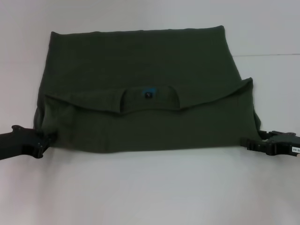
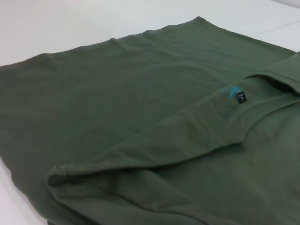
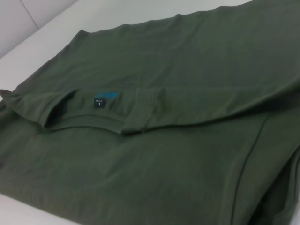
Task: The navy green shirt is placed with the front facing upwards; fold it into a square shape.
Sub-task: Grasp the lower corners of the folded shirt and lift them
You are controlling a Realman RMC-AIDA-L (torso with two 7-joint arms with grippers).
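The navy green shirt (image 1: 140, 61) lies flat on the white table, its near part folded over so the ribbed collar (image 1: 149, 99) with a small dark label (image 1: 148, 95) sits mid-cloth. My left gripper (image 1: 46, 138) holds the shirt's near-left corner. At the near-right corner my right gripper (image 1: 248, 143) sits open around the cloth. Both wrist views are filled by the shirt (image 2: 117, 93) (image 3: 187, 70); each shows the label (image 2: 241, 98) (image 3: 99, 103) but not the grippers.
The white table (image 1: 150, 197) stretches bare in front of the shirt and around its sides. A thin seam line (image 1: 276, 54) crosses the table at the far right.
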